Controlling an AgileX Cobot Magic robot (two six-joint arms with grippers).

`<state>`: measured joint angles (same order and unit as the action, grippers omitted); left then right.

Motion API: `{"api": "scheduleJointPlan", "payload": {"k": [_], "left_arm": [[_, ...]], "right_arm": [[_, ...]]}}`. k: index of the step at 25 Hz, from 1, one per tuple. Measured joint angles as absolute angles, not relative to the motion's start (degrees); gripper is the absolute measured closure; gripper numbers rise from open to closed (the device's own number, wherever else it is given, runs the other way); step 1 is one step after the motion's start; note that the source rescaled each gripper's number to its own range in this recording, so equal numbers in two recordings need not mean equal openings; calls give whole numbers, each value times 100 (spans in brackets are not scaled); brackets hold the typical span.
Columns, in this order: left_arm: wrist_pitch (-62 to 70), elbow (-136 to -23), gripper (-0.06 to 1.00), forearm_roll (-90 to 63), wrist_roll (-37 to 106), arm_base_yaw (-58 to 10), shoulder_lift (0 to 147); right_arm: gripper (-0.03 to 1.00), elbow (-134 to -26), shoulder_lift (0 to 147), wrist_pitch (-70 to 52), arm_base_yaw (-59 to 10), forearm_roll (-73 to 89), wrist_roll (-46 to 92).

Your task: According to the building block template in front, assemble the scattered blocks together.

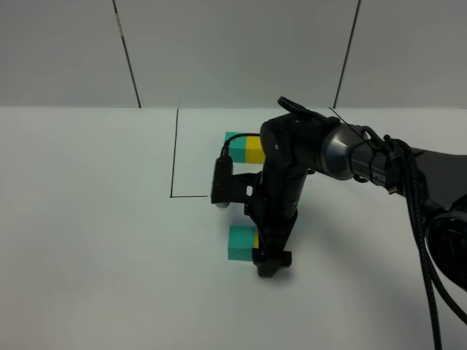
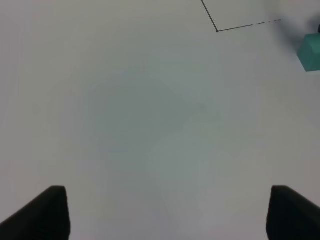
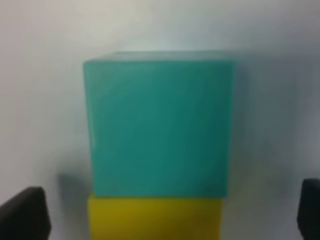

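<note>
The template, a teal block (image 1: 235,141) joined to a yellow block (image 1: 254,149), sits at the back inside the marked area. In front, a teal block (image 1: 239,242) lies against a yellow block (image 1: 255,239) that my right arm mostly hides. My right gripper (image 1: 271,262) is down over that yellow block. In the right wrist view the teal block (image 3: 159,122) touches the yellow block (image 3: 155,217), and my right gripper (image 3: 167,222) is open, its fingertips (image 3: 25,212) standing clear of the yellow block on both sides. My left gripper (image 2: 167,220) is open and empty over bare table.
Thin black lines (image 1: 175,153) mark a rectangle on the white table (image 1: 87,240). The left wrist view shows a corner of these lines (image 2: 217,30) and the teal block (image 2: 311,52) at its edge. My left arm is out of the exterior view.
</note>
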<state>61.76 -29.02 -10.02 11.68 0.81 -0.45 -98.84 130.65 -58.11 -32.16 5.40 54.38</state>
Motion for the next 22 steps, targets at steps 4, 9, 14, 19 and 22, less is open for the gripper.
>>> {"api": "scheduleJointPlan", "payload": {"k": [4, 9, 14, 19, 22], "left_arm": [[6176, -2902, 19, -1002, 1168, 81, -45], [6176, -2902, 19, -1002, 1168, 81, -45], [6176, -2902, 19, -1002, 1168, 81, -45], [6176, -2902, 19, -1002, 1168, 81, -45], [6176, -2902, 19, -1002, 1168, 81, -45]], "right_arm": [[-3, -9884, 12741, -5844, -3216, 527, 5229], [-3, -9884, 12168, -6204, -3128, 560, 4429], [-3, -9878, 11506, -6272, -2322, 596, 2970], [-3, -9356, 10680, -6071, -1058, 520, 1295], [-3, -8592, 9890, -5865, -471, 379, 727]]}}
